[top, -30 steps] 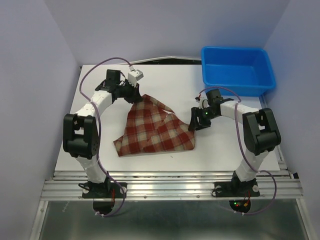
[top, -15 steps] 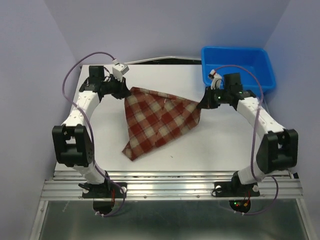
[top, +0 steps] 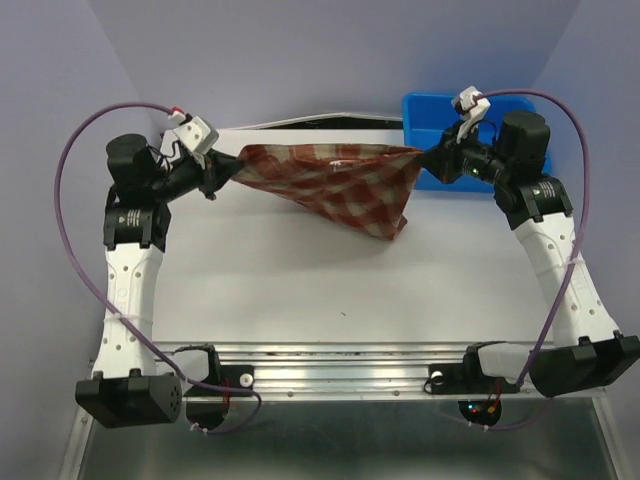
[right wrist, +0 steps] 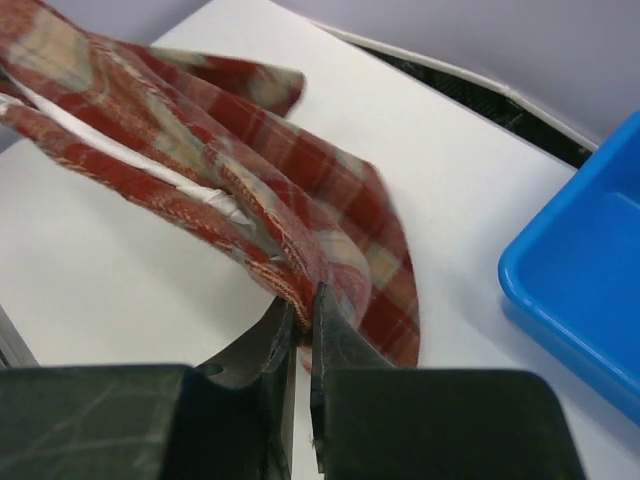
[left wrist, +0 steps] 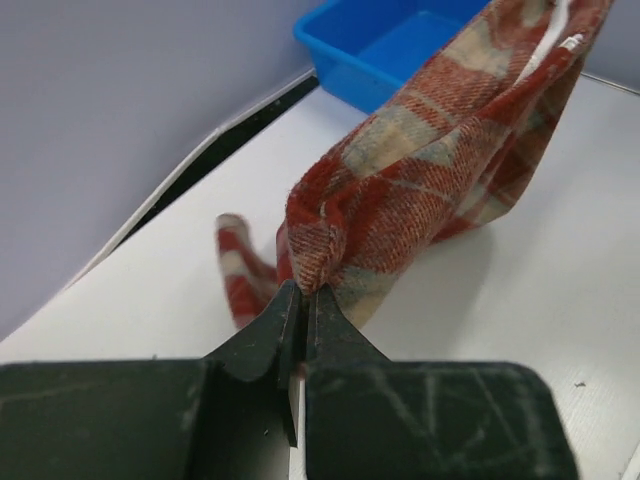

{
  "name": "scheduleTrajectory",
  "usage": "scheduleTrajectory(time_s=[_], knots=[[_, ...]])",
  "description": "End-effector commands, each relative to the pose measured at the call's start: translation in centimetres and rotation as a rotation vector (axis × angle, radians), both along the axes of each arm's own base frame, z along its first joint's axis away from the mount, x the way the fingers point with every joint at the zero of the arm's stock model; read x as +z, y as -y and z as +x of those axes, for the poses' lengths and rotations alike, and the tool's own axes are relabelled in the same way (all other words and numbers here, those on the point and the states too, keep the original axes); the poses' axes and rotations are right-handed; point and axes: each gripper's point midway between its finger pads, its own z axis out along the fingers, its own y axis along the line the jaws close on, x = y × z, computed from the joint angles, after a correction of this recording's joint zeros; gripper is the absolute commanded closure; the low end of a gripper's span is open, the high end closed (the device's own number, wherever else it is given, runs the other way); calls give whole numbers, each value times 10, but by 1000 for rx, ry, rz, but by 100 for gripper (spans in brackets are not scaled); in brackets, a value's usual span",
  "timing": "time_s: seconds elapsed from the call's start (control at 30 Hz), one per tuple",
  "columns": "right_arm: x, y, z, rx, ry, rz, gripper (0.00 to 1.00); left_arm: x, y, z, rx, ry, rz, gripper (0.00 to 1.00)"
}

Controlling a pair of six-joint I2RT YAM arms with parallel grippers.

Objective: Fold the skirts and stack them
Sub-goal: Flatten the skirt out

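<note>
Top view: found skirt (top: 335, 180) strung between the two grippers above the far part of table (top: 300, 290), upper edge stretched near level, rest sagging to a point toward the right. Noted left gripper (top: 225, 172) pinching the left corner and right gripper (top: 432, 160) pinching the right corner, just in front of bin (top: 425, 115). Cannot tell whether the low point touches the table

Left wrist: saw left gripper (left wrist: 302, 292) pressed together on a bunched plaid corner of skirt (left wrist: 430, 170), with cloth running off toward bin (left wrist: 380, 50) and a small flap hanging beside the fingers over table (left wrist: 520, 290)

Right wrist: saw right gripper (right wrist: 303, 300) clamped on a folded edge of skirt (right wrist: 200, 160), with layers fanning up and left and a white strip between them. Logged bin (right wrist: 580, 270) at right on table (right wrist: 450, 170)
</note>
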Motion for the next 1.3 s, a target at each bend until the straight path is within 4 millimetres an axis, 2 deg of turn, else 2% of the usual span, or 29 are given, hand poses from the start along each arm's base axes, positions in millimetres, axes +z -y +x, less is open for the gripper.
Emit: scheduleTrajectory(time_s=[0.0,0.03,0.07,0.1,0.13,0.17,0.2,0.23,0.27,0.33,0.37,0.47,0.5,0.57,0.67,0.77,1.07,1.23,1.27], knots=[[-24,23,7,-68,15,-132,99,-44,6,-28,-85,-35,18,100],[-55,25,3,-58,-39,-161,99,-43,5,-41,-98,52,70,100],[-64,25,-6,-44,-40,-174,99,-58,5,-48,-106,60,93,100],[-99,24,-14,-9,-93,-204,99,-86,4,-58,-111,46,118,100],[-115,24,-20,6,-118,-212,99,-99,1,-60,-130,106,190,100],[-126,23,-25,25,-122,-223,99,-130,1,-69,-150,66,223,96],[-141,24,-28,31,-145,-232,99,-145,-1,-73,-171,67,264,95],[-167,24,-36,50,-198,-242,99,-163,-3,-78,-206,75,326,93],[-178,23,-39,64,-216,-246,99,-186,-4,-83,-231,38,350,90],[-197,19,-50,103,-265,-233,99,-214,-3,-100,-300,-24,393,87],[-213,17,-58,121,-315,-226,99,-224,-5,-102,-335,-5,445,87],[-233,8,-70,163,-390,-194,99,-248,-6,-114,-396,-87,479,86],[-243,4,-77,178,-414,-195,99,-250,-6,-115,-417,-79,498,85],[-253,-3,-85,196,-441,-192,99,-259,-5,-123,-465,-120,511,67],[-257,-9,-88,209,-452,-200,99,-260,-4,-123,-459,-150,499,57],[-260,-12,-88,216,-467,-207,99,-261,-3,-120,-451,-168,497,42],[-265,-8,-85,203,-478,-232,99,-265,18,-111,-488,-235,510,36],[-265,-5,-84,201,-464,-253,99,-263,27,-91,-469,-367,458,36],[-265,-4,-85,199,-463,-258,99,-263,29,-95,-486,-420,435,36]])
